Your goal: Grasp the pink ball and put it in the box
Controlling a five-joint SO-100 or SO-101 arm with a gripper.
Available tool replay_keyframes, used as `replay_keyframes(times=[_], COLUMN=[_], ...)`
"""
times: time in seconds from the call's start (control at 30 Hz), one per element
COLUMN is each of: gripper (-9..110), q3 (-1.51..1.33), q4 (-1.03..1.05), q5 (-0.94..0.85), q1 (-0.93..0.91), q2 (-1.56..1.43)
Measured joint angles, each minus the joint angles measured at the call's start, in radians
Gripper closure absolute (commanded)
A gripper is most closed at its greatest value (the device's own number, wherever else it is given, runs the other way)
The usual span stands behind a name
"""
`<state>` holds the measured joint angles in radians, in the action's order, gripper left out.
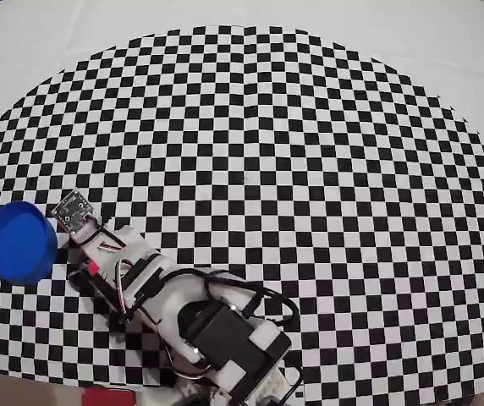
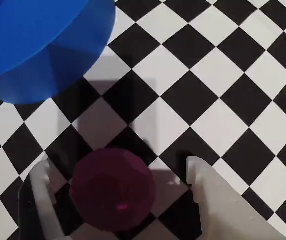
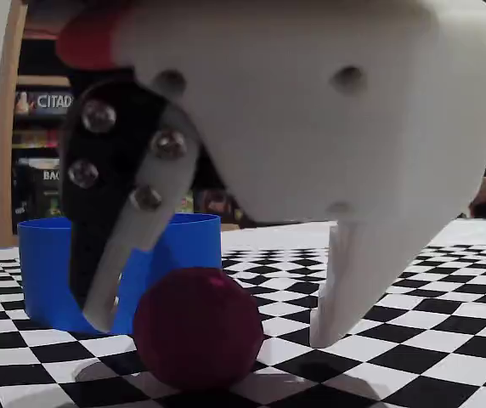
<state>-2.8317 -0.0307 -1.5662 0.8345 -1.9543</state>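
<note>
Hand lowered over the pink ball, fingers spread wide on either side with visible gaps, so nothing gripped yet. Ball resting on the checkered bench, seen in the fixed view between the dark-backed finger on the left and the white finger on the right; fingertips down near the surface, placed to close around the ball's widest part rather than pinch its top. Same straddle shown in the wrist view: ball centred between the two white fingertips, apart from both. Ball hidden under the arm in the overhead view.

Box, a round blue cup, standing upright just behind and to the left of the ball in the fixed view, near but apart from it; at the upper left in the wrist view, and at the left edge of the checkered sheet in the overhead view, just beside the arm's tip. Short carry likely, then: close, lift above the raised rim, swing across, release. Roundish, faceted ball apt to roll or squirt out if the fingers meet it off-centre.
</note>
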Motion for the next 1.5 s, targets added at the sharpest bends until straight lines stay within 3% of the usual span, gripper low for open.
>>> replay_keyframes(times=[1.17, 1.23, 1.33, 1.4, 1.5], gripper=[71, 74, 94, 101, 101], q3=[0.002, 0.002, 0.002, 0.002, 0.002], q4=[0.0, 0.0, 0.0, 0.0, 0.0], q5=[0.0, 0.0, 0.0, 0.0, 0.0], q1=[0.009, 0.009, 0.009, 0.012, 0.018], q2=[0.018, 0.018, 0.018, 0.018, 0.018])
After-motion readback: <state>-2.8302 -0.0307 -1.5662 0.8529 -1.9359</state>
